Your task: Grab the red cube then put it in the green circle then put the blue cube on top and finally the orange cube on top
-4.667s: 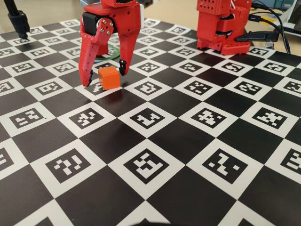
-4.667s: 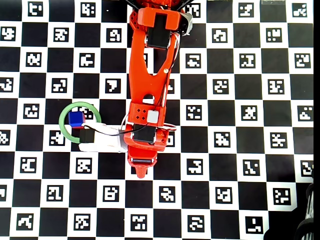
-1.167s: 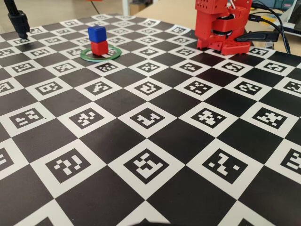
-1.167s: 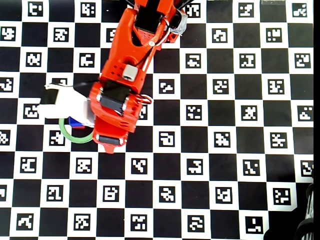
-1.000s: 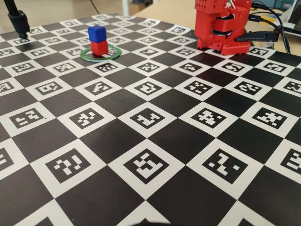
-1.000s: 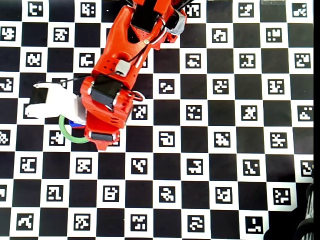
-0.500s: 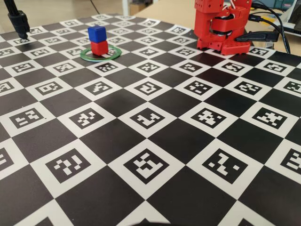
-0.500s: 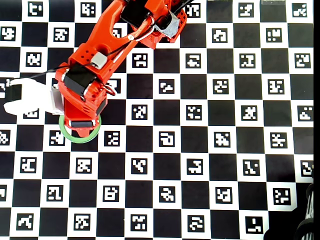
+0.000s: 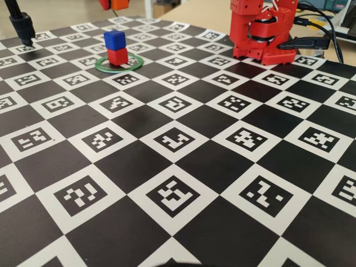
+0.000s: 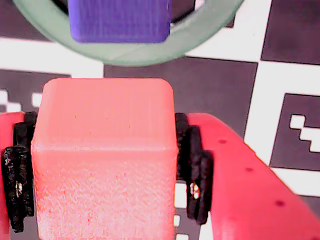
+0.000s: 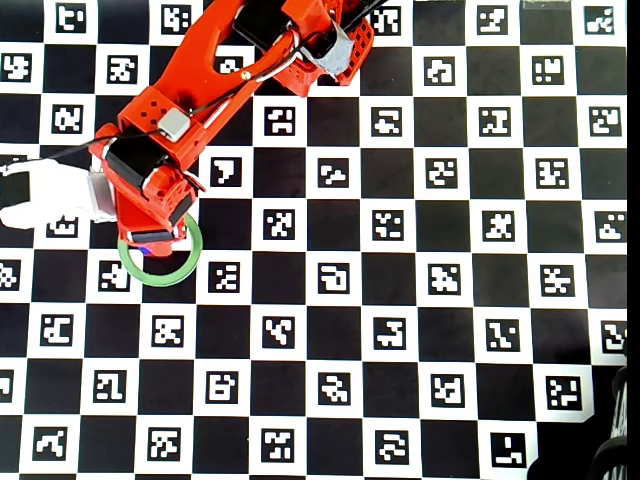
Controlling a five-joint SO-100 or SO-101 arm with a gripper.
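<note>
Black-and-white checkered marker board [image 9: 183, 139] covers the table, each white square printed with a coded pattern. On it, toward the far left of the fixed view, lies the green circle [image 9: 133, 63], flat, with the red cube [image 9: 117, 56] standing inside it and the blue cube [image 9: 114, 39] stacked squarely on top of the red one.

Above that stack, at the top edge of the fixed view, the orange cube [image 9: 119, 4] hangs in the air, partly cut off by the frame. The wrist view shows it filling the space between the jaws: the gripper [image 10: 102, 172] pinches the cube on two opposite side faces, with the black ribbed pads [image 10: 194, 172] pressed against its flanks. Just beyond the held cube in that view sit the blue cube's top face and an arc of the green ring, so the orange cube is near the stack but offset from it, not touching.

From overhead, the red arm [image 11: 200, 90] reaches from the top of the board down to the left, its wrist covering most of the ring's upper half. The arm's base [image 9: 261, 30] stands at the far right of the fixed view.
</note>
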